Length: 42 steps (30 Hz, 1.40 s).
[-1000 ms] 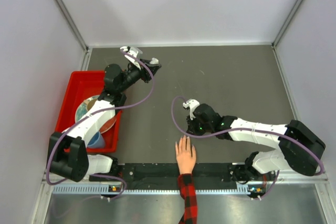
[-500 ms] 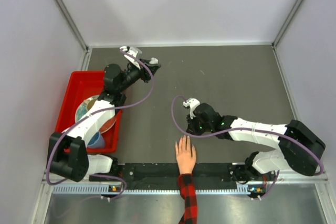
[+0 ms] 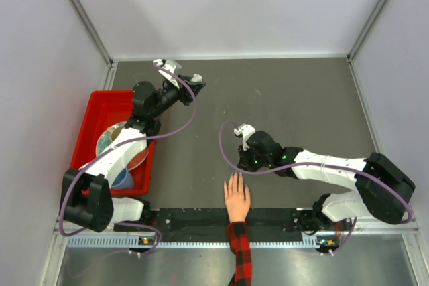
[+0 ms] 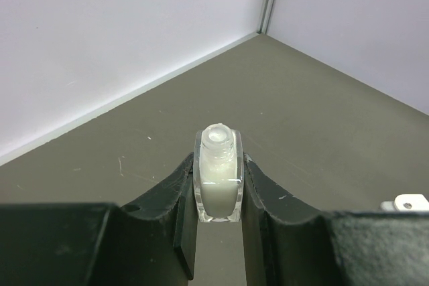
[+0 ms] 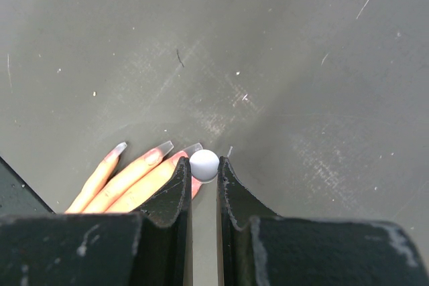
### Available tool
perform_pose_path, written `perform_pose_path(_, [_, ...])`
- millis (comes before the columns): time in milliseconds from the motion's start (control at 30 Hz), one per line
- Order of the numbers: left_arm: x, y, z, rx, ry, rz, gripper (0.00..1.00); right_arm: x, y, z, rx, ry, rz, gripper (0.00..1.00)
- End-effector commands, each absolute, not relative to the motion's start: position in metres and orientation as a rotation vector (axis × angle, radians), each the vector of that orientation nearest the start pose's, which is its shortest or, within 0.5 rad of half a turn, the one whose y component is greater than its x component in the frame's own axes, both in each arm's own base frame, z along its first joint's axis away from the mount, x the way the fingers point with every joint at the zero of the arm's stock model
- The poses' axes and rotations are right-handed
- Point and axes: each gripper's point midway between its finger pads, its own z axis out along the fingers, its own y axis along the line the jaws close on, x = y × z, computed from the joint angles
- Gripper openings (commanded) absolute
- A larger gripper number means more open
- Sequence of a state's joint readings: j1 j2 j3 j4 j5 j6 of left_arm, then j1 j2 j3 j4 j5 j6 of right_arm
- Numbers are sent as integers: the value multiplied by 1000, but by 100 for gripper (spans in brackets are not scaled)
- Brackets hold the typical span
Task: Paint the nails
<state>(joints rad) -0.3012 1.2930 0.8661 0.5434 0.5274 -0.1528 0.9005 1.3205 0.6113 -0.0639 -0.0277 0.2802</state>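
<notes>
Top external view, near edge first: red-and-black plaid sleeve (image 3: pixel 239 252) at the bottom middle, then a bare human hand (image 3: pixel 236 199) flat on the dark table (image 3: pixel 301 98), fingers pointing up the frame. Just above the finger tips and a bit to the right, right gripper (image 3: pixel 245 165), reaching in from the right side.

Right wrist view: jaws squeezed almost together, nipping the nail polish brush by its white cap (image 5: pixel 204 164) at their tips. Long pale nails (image 5: pixel 164 148) at the lower left, on the finger tips, the closest one right beside the brush; touching or not, cannot tell.

Back in the top view, red bin (image 3: pixel 100 102) at the left with round dishes (image 3: pixel 119 144) inside. Farther up, near the upper left corner of the table, left gripper (image 3: pixel 193 86).

Left wrist view: closed snug on a little clear glass bottle (image 4: pixel 218 175), upright, no cap on, milky white inside, with pale walls (image 4: pixel 100 31) behind.
</notes>
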Motion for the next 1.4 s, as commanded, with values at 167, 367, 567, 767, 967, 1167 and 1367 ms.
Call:
perform_pose_path(167, [370,-213,346,559,1290,-735,0,211,283,74,-727,2224,618,0])
perform_pose_path(367, [371,-212,345,557,1293,-735,0,211,283,72,-727,2231,616,0])
perform_pose_path(567, [370,-212,346,559,1291,-736,0,210,282,70,-722,2245,609,0])
perform_pose_path(767, [370,-212,346,558,1290,-737,0,210,280,74,-706,2236,609,0])
perform_pose_path(967, [370,-212,347,559,1289,-741,0,211,274,73,-686,2245,587,0])
perform_pose_path(1167, [370,-213,346,560,1290,-745,0,210,272,74,-670,2246,582,0])
perform_pose_path(1367, [370,-213,346,558,1289,-747,0,208,272,77,-669,2238,602,0])
